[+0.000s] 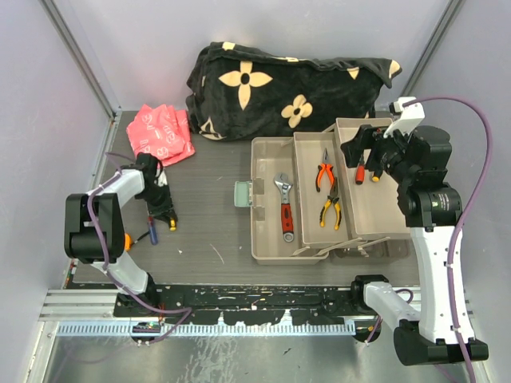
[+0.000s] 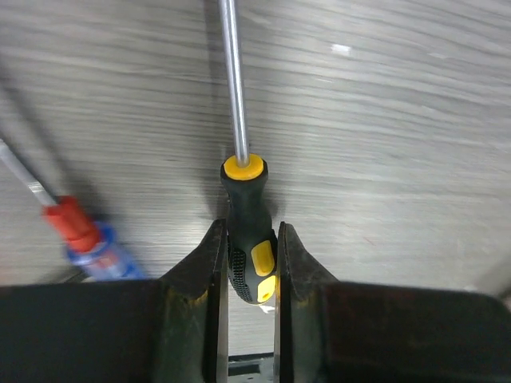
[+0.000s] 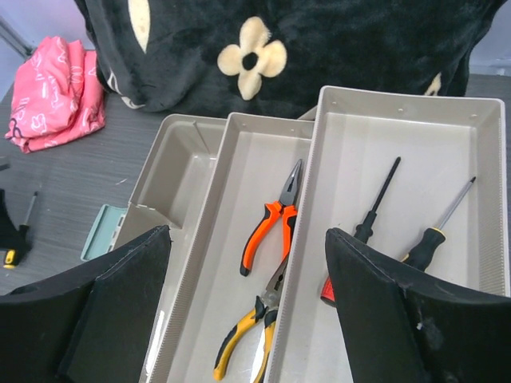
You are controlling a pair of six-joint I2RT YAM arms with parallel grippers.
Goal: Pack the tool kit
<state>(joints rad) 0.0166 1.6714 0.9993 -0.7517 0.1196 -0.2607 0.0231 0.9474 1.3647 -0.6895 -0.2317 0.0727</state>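
Grey wood-grain table (image 1: 215, 239): left hand (image 2: 251, 231) grips black-yellow screwdriver (image 2: 249, 211); right hand (image 3: 247, 239) spread wide above toolbox (image 3: 182, 155).

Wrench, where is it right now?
Top view: the wrench lies in the leftmost compartment of the toolbox, just left of the orange pliers.

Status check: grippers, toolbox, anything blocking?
Left gripper shut on black-yellow screwdriver on the table. Right gripper open, empty, above toolbox. Toolbox open; pliers, wrench, two screwdrivers inside. Red-blue screwdriver lies beside, apart.
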